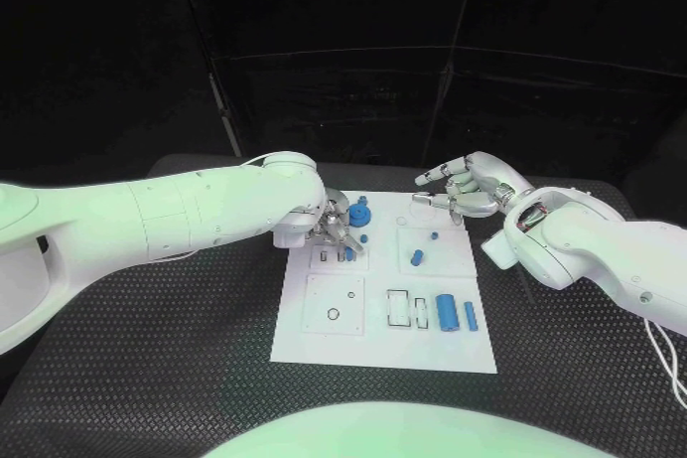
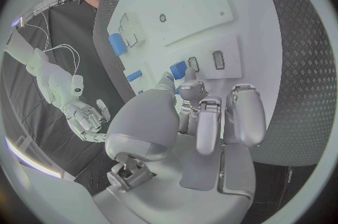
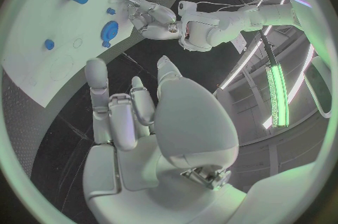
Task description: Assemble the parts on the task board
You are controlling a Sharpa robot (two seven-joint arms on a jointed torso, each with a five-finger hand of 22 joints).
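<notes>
Head view: my left hand [image 1: 333, 227] hovers empty near a small blue part [image 1: 349, 251] over the far-left slots of the task board [image 1: 384, 354], right hand [image 1: 461, 188] wide and empty beyond the far edge; misalignment could jam or drop it.

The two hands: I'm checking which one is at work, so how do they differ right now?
The left hand is low over the far left part of the task board, fingertips down among the blue parts; the right hand is beyond the board's far right corner, away from them. The left hand's fingers are bunched toward a part; the right hand's are apart, holding nothing. Both are silver, on white arms.
</notes>
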